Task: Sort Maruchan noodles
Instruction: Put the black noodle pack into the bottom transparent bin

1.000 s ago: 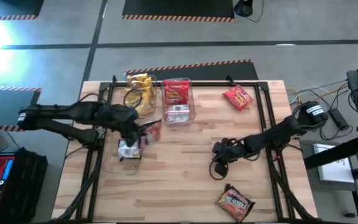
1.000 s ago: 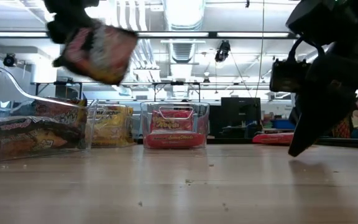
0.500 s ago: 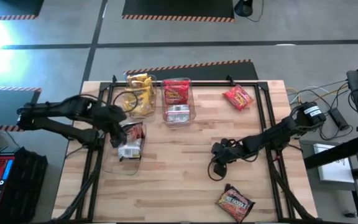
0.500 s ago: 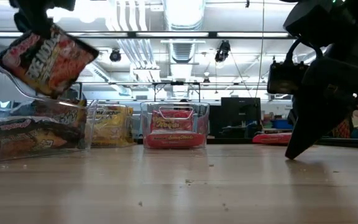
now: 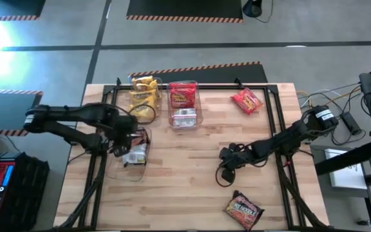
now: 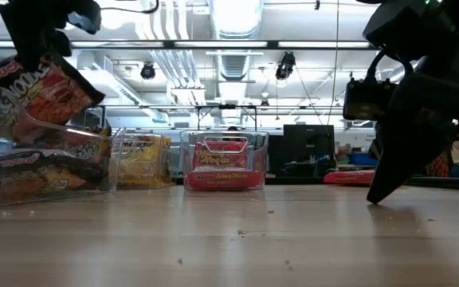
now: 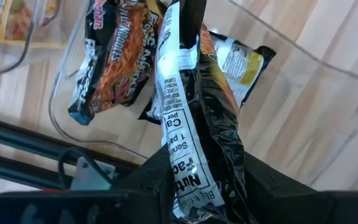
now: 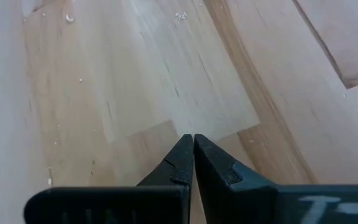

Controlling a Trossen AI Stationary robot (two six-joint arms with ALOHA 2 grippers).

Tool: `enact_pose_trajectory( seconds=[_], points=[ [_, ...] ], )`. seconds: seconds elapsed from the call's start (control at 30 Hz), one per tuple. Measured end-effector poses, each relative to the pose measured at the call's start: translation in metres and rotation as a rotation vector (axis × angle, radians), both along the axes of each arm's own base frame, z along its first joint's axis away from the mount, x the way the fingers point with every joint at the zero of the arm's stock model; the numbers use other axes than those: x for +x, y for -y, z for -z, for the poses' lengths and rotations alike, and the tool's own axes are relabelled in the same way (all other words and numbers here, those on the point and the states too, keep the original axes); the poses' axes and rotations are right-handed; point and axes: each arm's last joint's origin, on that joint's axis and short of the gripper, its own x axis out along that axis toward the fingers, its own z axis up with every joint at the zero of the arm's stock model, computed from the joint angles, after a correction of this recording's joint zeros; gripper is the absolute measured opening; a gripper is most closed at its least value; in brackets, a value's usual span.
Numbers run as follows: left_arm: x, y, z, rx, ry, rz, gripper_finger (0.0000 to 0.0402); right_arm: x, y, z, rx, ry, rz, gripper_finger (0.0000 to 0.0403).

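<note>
My left gripper points down over the near-left clear bin and is shut on a dark red-brown Maruchan packet. The packet hangs over other dark packets lying in that bin. Yellow packets and red packets fill two bins at the far edge. One red packet lies loose at the far right, and a dark one lies near the front edge. My right gripper is shut, empty, with its tips just above the bare wood at centre right. My left gripper pinches the packet's top end between its two fingers, coming from above and pointing down. The packet hangs aslant below the fingers, its printed silvery back toward the wrist camera. It hangs over the bin; whether its lower end touches the bin's contents I cannot tell.
A black frame rail runs along the table's far edge, and side rails run down both sides. Cables loop beside my right gripper. Bare wood lies between the two arms.
My left gripper has drawn back toward the table's left edge and tipped over until it points straight down. The dark packet has turned but still slants, lower and over the near-left bin. My right arm has kept still.
</note>
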Motion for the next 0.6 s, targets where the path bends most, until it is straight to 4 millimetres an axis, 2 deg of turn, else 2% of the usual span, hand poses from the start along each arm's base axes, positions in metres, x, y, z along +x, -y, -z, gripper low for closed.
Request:
enact_pose_trajectory(
  seconds=[0.3, 0.6],
  points=[
    [0.026, 0.001, 0.021, -0.01, -0.127, 0.186, 0.0096, 0.002, -0.001, -0.001, 0.015, 0.022, 0.009, 0.0009],
    [0.049, 0.001, 0.044, -0.008, -0.252, 0.266, 0.0096, 0.002, -0.001, -0.001, 0.017, 0.024, 0.009, 0.0009]
  ],
)
